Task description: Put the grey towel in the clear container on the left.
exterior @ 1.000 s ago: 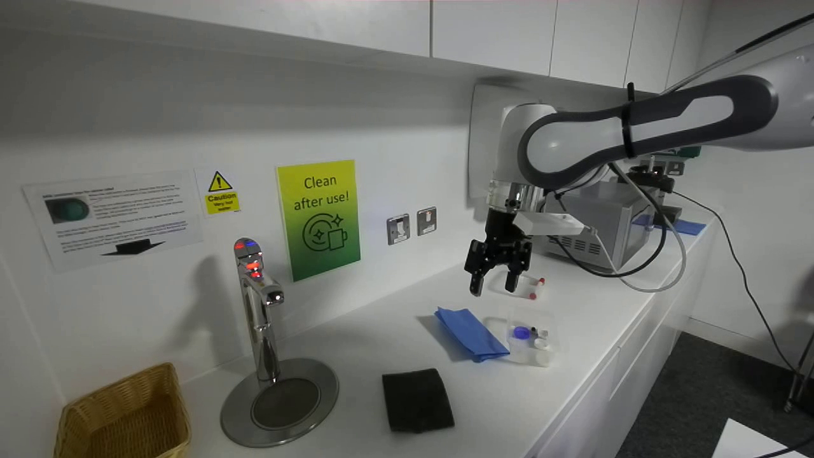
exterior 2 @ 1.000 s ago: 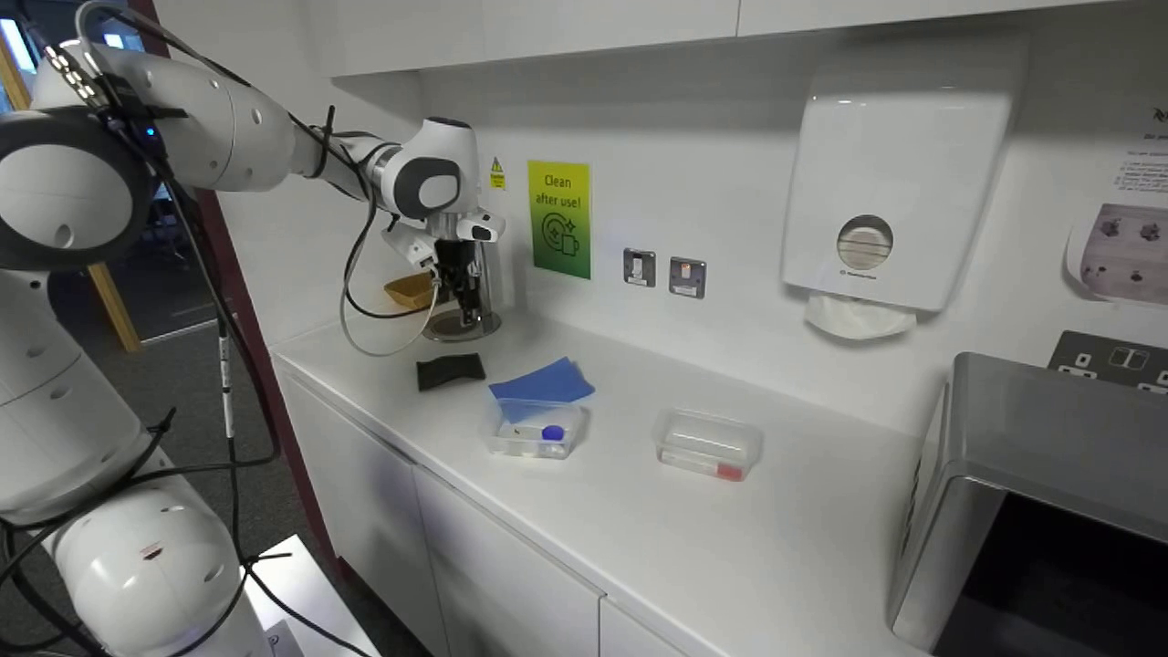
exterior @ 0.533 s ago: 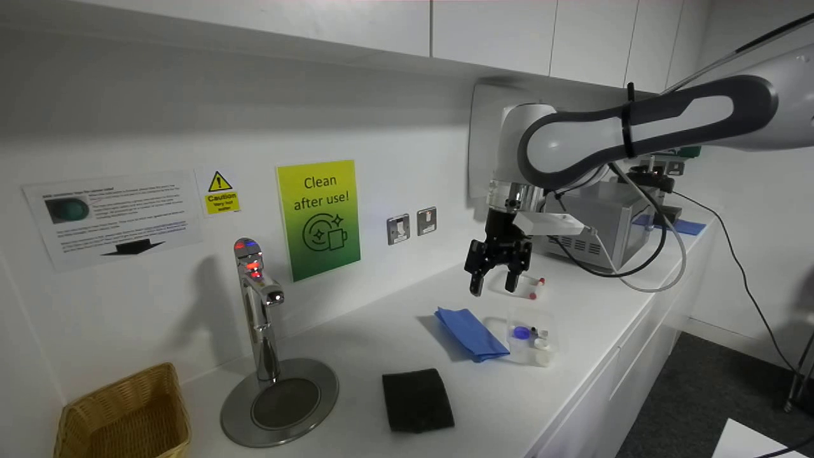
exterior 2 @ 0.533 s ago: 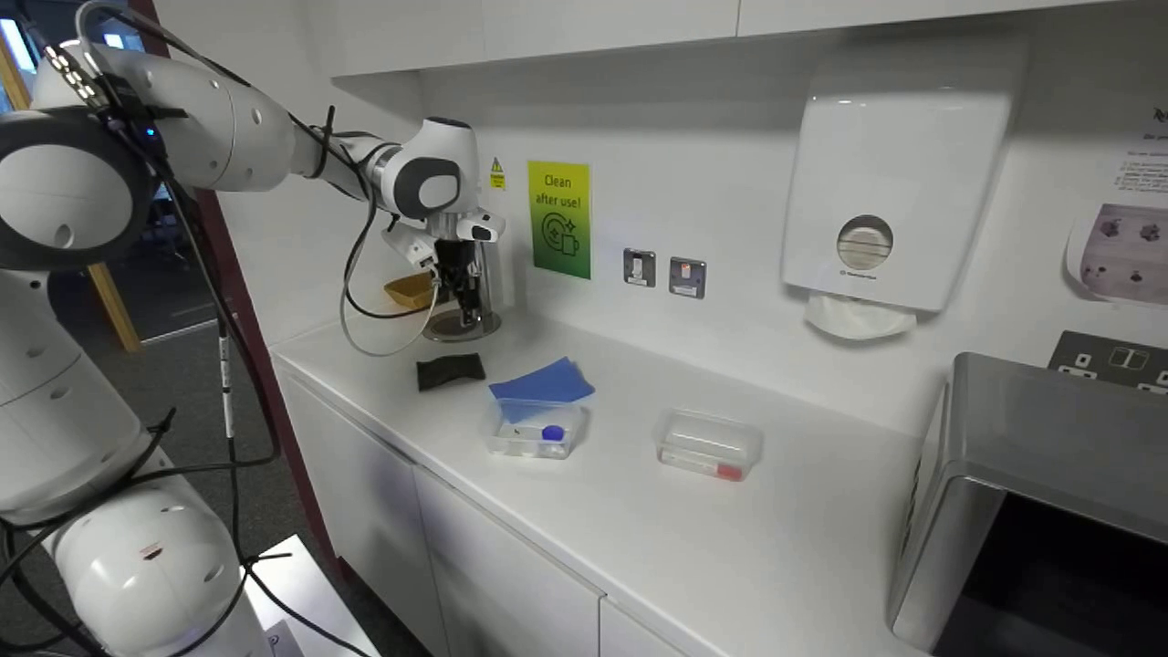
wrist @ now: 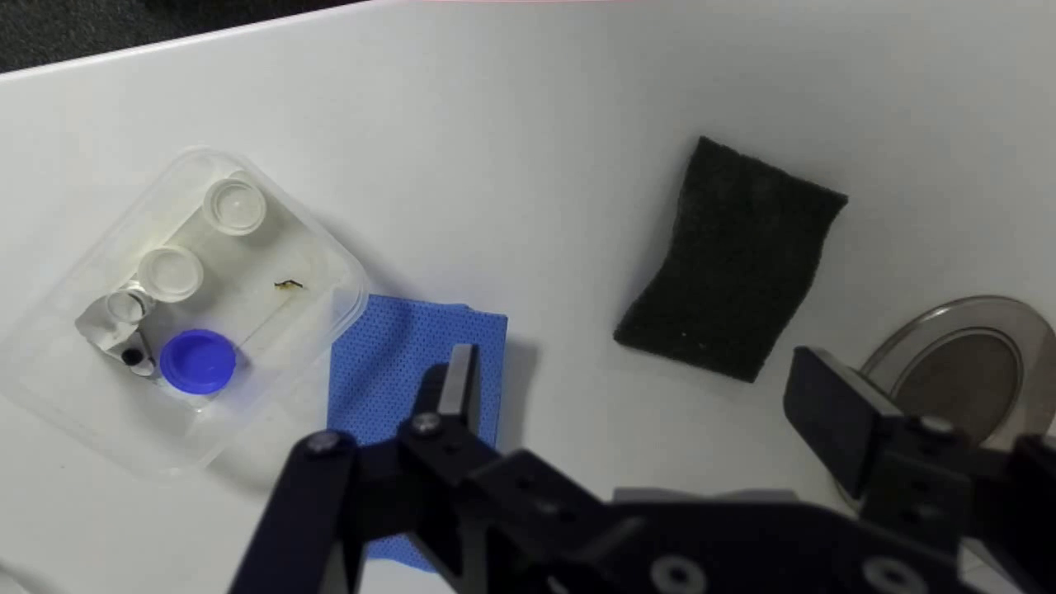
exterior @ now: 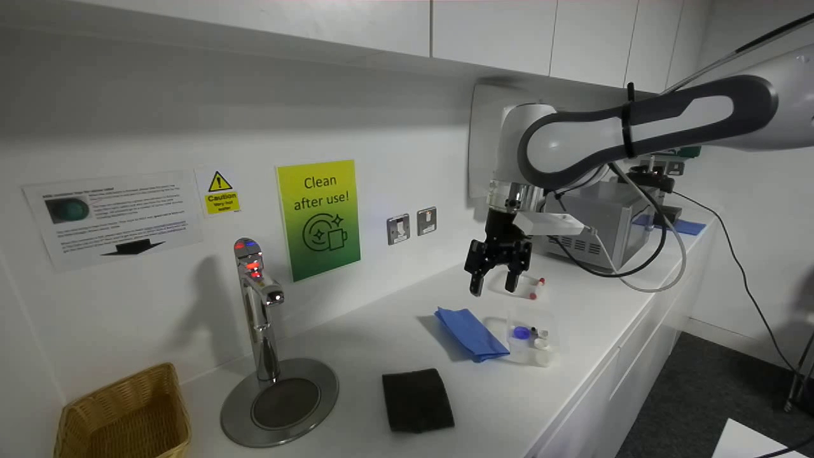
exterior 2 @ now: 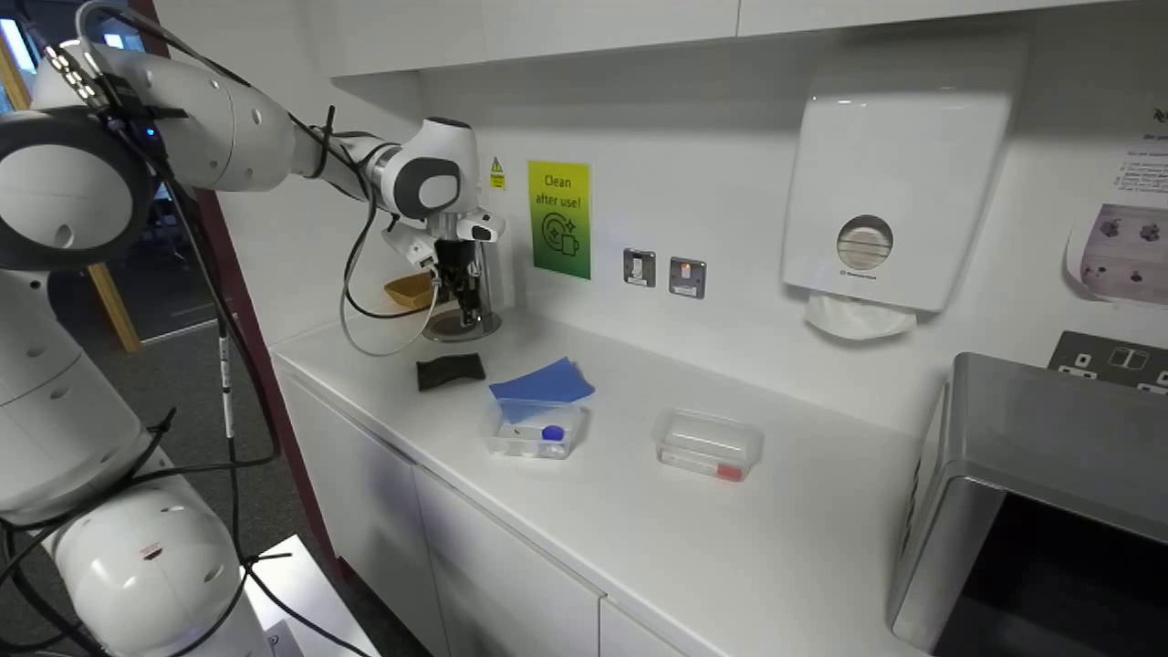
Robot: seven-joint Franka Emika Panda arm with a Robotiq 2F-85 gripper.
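Tool [exterior: 493, 288] is hovering spread wide, holding nothing, and the grey towel [wrist: 732, 262] is lying almost flat on the worktop [wrist: 495, 165] near the blue cloth [wrist: 384, 367], so stopping too high is probably risking an empty pinch.

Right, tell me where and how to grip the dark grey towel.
Come straight down from above, fingers open, and pinch the grey towel across its middle, between its two longer edges. It lies uncovered on the counter, slightly wavy and longer than wide, so closing across the narrower way should probably bunch up a fold.
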